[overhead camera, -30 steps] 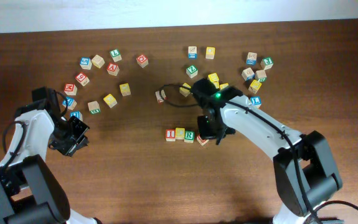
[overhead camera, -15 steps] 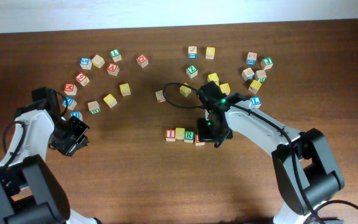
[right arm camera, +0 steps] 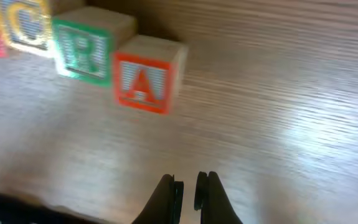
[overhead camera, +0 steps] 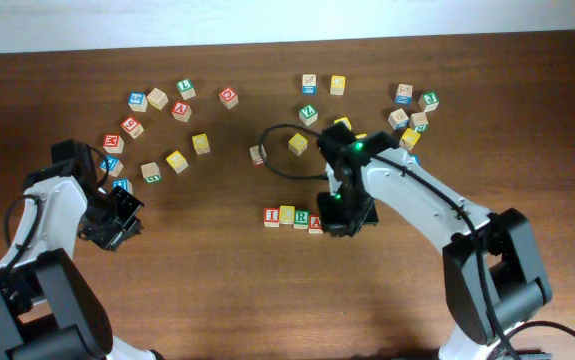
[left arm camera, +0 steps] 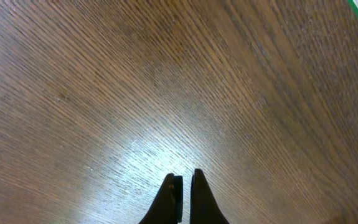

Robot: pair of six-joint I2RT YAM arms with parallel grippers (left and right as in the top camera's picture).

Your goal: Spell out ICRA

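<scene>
Four letter blocks stand in a row at the table's middle: a red I [overhead camera: 272, 217], a yellow C [overhead camera: 287, 215], a green R [overhead camera: 302, 220] and a red A [overhead camera: 316, 223]. In the right wrist view the C [right arm camera: 26, 25], the R [right arm camera: 82, 53] and the A [right arm camera: 142, 81] show at upper left, with the A set slightly nearer than the R. My right gripper [overhead camera: 343, 224] [right arm camera: 187, 186] is just right of the A, empty, its fingers almost together. My left gripper [overhead camera: 117, 226] [left arm camera: 183, 186] is shut and empty over bare wood at the far left.
Loose letter blocks lie scattered at the back left [overhead camera: 157, 98] and back right [overhead camera: 407, 95]. A yellow block [overhead camera: 298, 144] and a pale block [overhead camera: 257, 155] sit behind the row. A black cable [overhead camera: 272, 135] loops from the right arm.
The red A block has slid left up against the green R. My right gripper has drawn back a little to the right of it. The left arm has not moved.
</scene>
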